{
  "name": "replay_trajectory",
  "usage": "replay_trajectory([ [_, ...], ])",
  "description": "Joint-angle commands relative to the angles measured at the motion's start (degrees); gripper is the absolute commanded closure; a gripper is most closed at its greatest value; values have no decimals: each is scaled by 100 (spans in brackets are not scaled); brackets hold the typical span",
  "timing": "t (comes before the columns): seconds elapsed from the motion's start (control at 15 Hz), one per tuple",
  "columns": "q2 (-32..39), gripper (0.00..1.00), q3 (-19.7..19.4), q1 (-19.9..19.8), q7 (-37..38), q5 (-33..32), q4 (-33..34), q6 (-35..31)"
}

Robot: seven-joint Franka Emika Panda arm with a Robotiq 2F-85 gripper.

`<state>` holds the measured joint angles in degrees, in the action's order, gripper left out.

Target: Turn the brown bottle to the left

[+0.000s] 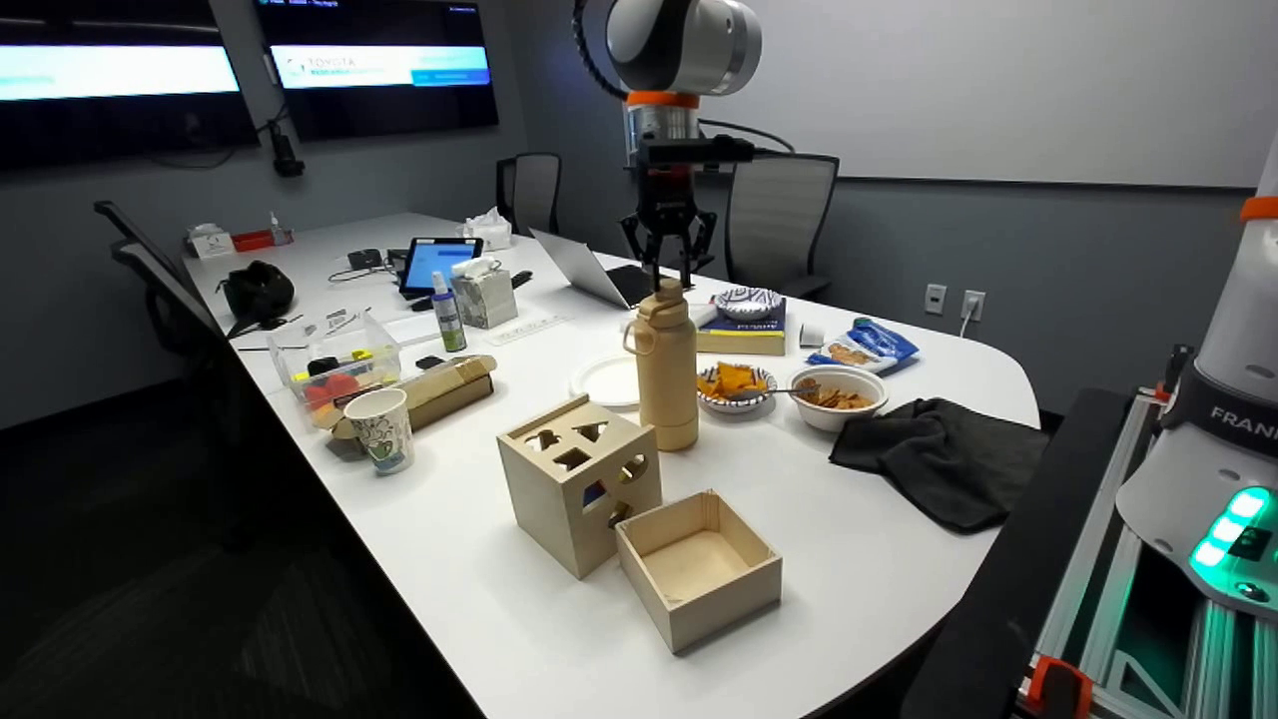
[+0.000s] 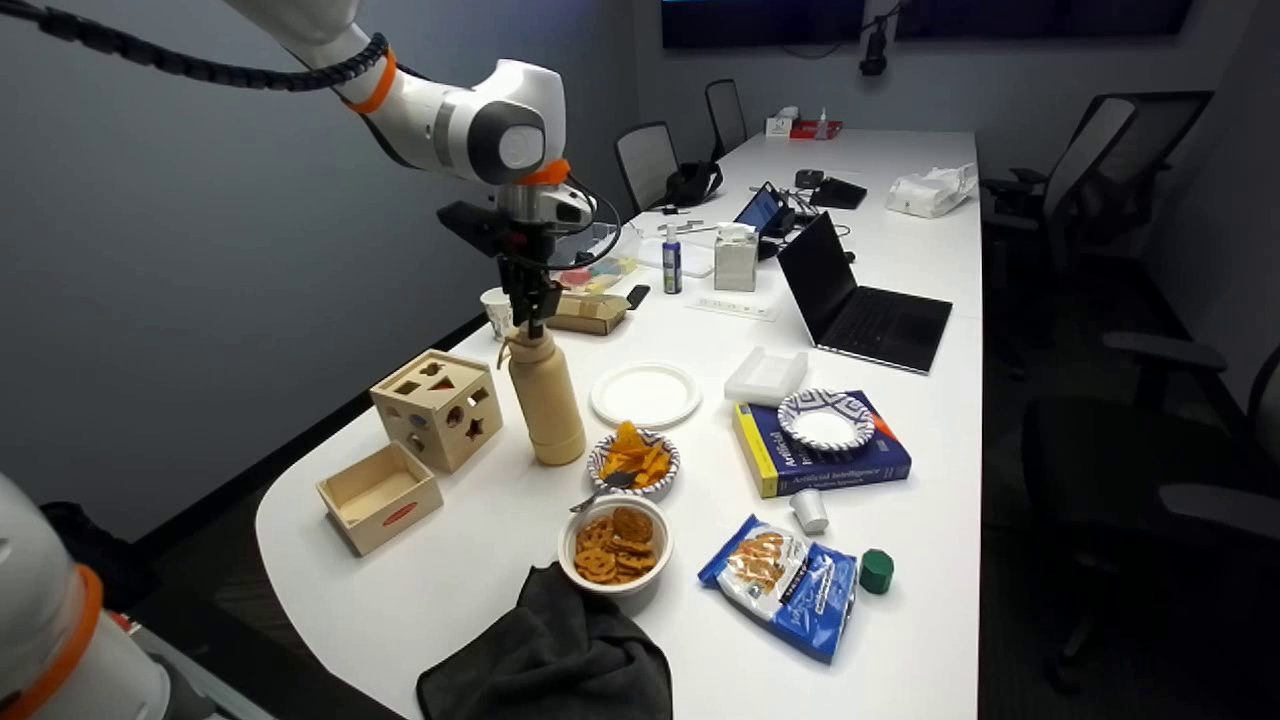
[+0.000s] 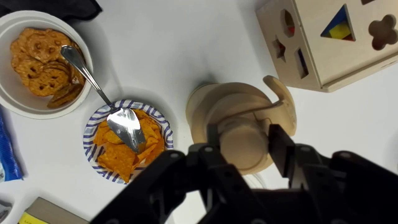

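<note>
The brown bottle (image 1: 667,384) stands upright on the table, beside the wooden cube box. It also shows in an exterior view (image 2: 548,405). From above, in the wrist view, the bottle (image 3: 230,99) has its loop handle (image 3: 281,104) pointing toward the wooden cube. My gripper (image 1: 671,280) is directly above the bottle, pointing down, with its fingertips at the cap. In the wrist view my gripper (image 3: 244,137) has a finger against each side of the round cap, with no clear gap, so it looks shut on it. The gripper also shows in an exterior view (image 2: 534,330).
The wooden cube box (image 1: 549,489) with holes stands close on the handle side, with an open wooden tray (image 1: 699,569) by it. A chip bowl (image 2: 635,465), a pretzel bowl (image 2: 615,545), a spoon (image 3: 90,77) and a white plate (image 2: 645,395) are near the bottle.
</note>
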<state>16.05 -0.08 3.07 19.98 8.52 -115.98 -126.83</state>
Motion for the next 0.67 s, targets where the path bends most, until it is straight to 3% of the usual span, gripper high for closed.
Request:
replay_trajectory([
  [0.0,193,81,74,-54,-566,4,269,416],
  [0.6,647,81,85,-16,-1080,-143,862,857],
])
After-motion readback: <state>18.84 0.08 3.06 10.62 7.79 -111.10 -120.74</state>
